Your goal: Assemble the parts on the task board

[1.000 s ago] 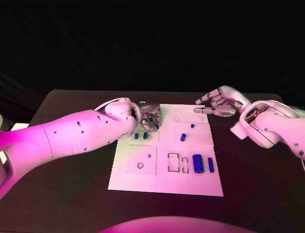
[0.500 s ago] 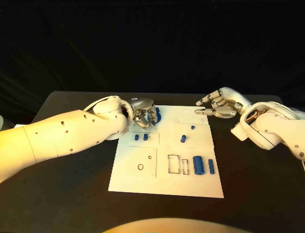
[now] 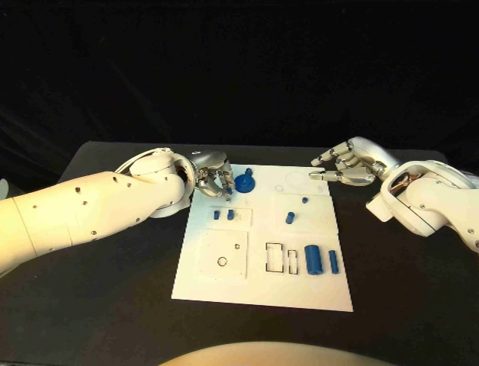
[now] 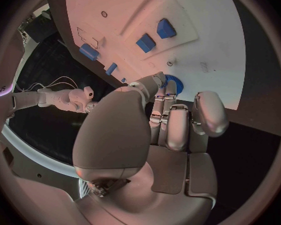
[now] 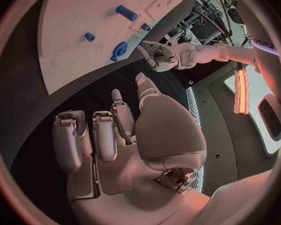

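Left hand point(image 3: 212, 181) sits at the far-left corner of the task board point(image 3: 264, 290), fingertips touching or just beside the blue gear-like disc point(image 3: 245, 184); whether they actually pinch it can't be told, since the fingers bunch together over it in the left wrist view. Right hand point(image 3: 346, 166) hovers off the board's far-right edge, fingers loosely curled, holding nothing. Other blue parts point(image 3: 319, 260) lie in the board's recesses nearer the robot. Probable step: seating the disc. To do it well, keep it flat, press straight down, no tilt, and release only once it sits flush. No readable brands, labels or writing on the board.
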